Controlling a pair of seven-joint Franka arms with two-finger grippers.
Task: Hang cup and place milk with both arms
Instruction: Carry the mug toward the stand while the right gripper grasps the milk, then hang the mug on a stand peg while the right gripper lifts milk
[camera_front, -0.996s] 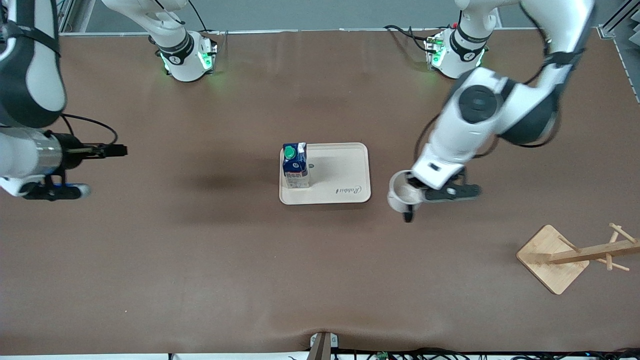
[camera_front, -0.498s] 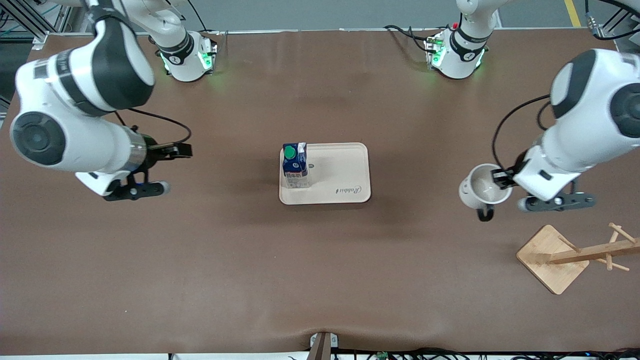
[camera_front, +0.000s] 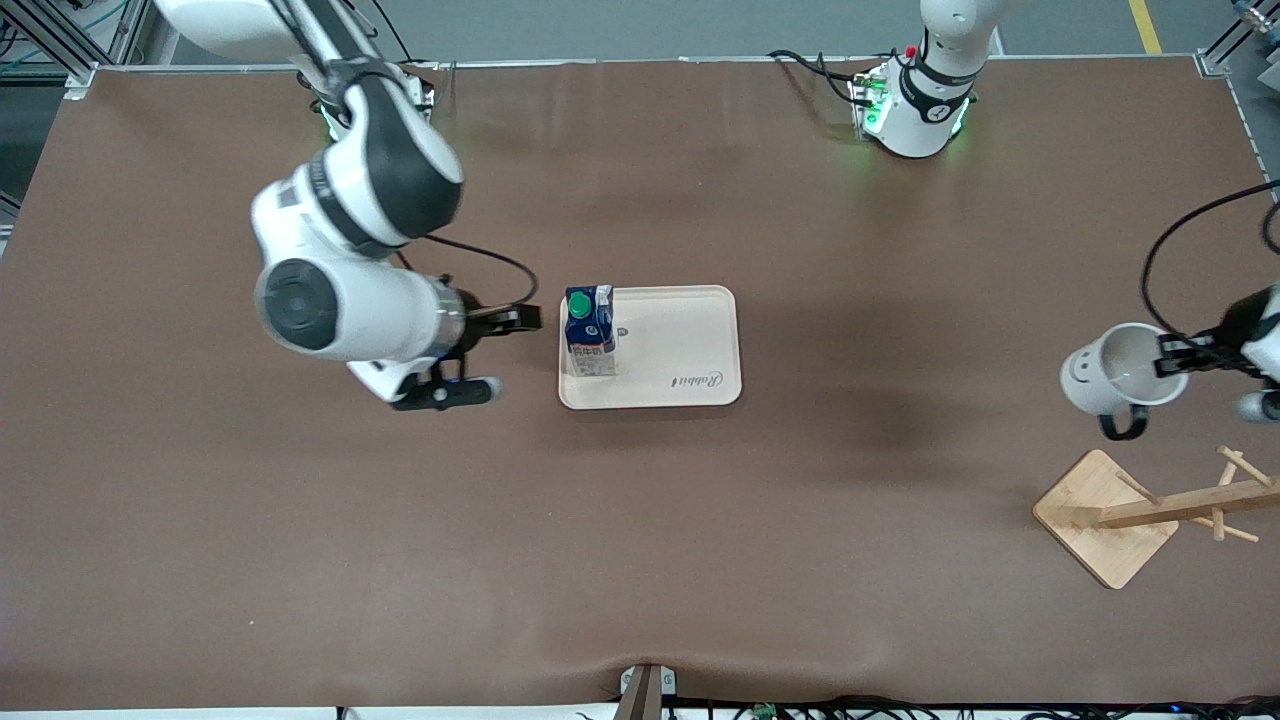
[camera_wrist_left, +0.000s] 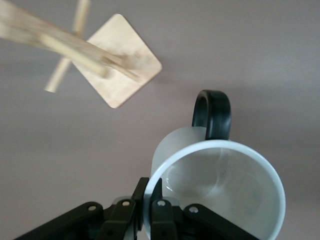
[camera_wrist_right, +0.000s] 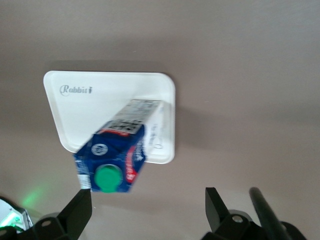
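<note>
Cup (camera_front: 1110, 382) is being gripped at the rim by left claw (camera_wrist_left: 145, 212), over worktop (camera_front: 400, 560). Right claw (camera_wrist_right: 147, 210) is being held released beside milk (camera_front: 589, 330) on tray (camera_front: 690, 345).

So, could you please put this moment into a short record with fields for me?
cup: white cup held by its rim, above the table near the wooden rack
left gripper: left gripper shut on the cup's rim
milk: milk carton upright on the tray, at the tray's end toward the right arm
right gripper: right gripper open, over the table beside the carton
</note>
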